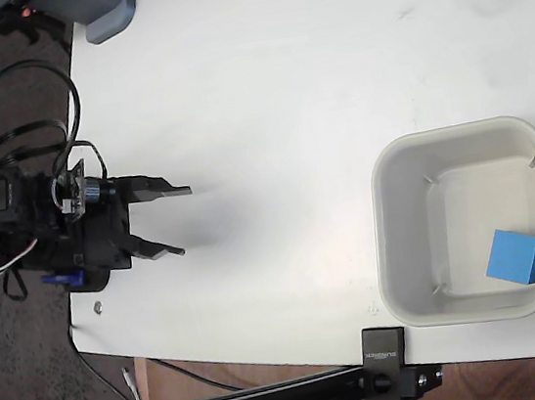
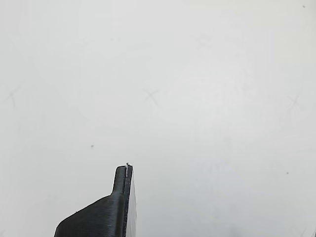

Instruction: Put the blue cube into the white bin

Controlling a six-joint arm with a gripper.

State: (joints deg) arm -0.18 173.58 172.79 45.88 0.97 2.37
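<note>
— Where is the cube (image 1: 517, 256) seen?

— It is seen inside the bin (image 1: 384, 244), on the floor, at the lower right corner in the fixed view, perhaps touching the wall there.

— And the gripper (image 1: 179, 219)?

— It is held over the table (image 1: 262, 82) at the left, well apart from the bin. Its fingers are spread, with nothing between them. In the wrist view only one dark finger (image 2: 106, 212) is shown over bare table.

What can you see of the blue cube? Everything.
The blue cube is a small, solid, bright-blue block with plain matte faces. It lies inside the white bin, on its floor in the lower-right corner of the fixed view, turned slightly askew to the walls and close to or touching them. Nothing grips it. The wrist view does not show it.
</note>
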